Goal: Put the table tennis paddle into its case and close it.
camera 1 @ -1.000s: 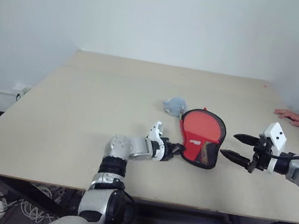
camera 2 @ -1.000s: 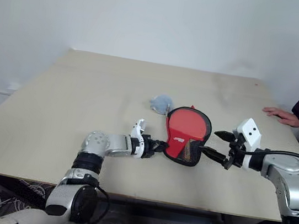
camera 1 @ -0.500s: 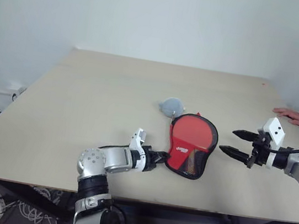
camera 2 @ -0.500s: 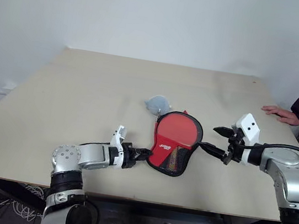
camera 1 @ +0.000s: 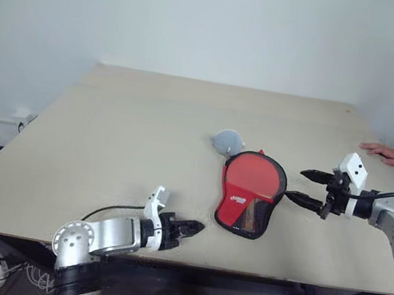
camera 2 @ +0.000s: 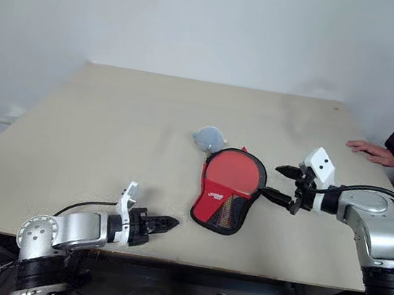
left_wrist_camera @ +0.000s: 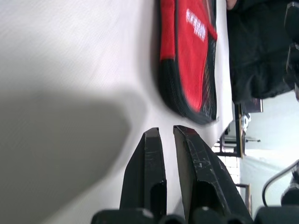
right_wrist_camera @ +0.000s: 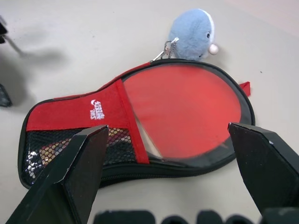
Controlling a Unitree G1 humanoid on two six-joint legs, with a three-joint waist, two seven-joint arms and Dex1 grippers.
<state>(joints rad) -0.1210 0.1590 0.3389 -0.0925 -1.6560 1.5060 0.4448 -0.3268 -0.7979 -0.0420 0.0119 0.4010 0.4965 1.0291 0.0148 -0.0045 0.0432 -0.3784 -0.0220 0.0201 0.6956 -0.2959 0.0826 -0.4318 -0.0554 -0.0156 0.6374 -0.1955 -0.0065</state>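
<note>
The case (camera 1: 236, 206) lies flat on the table (camera 1: 110, 135), right of the middle, red with a black rim, a white logo and a mesh panel. The table tennis paddle (right_wrist_camera: 182, 107) sits inside it. Its round red face shows in the wide part, and its brown handle shows dimly under the mesh. My left gripper (camera 1: 196, 228) is shut and empty near the front edge, a short way left of the case's narrow end. My right gripper (camera 1: 298, 184) hovers open just right of the case's round end, touching nothing.
A small light-blue plush toy (camera 1: 227, 141) lies against the far rim of the case, joined to it by a metal ring. A person's hand (camera 1: 386, 152) rests on the table's far right edge. Bare tabletop stretches to the left and to the back.
My left gripper has pulled back from the case's narrow end toward the front left and now stands apart from it. The case slid a little left and turned. The right gripper barely moved.
</note>
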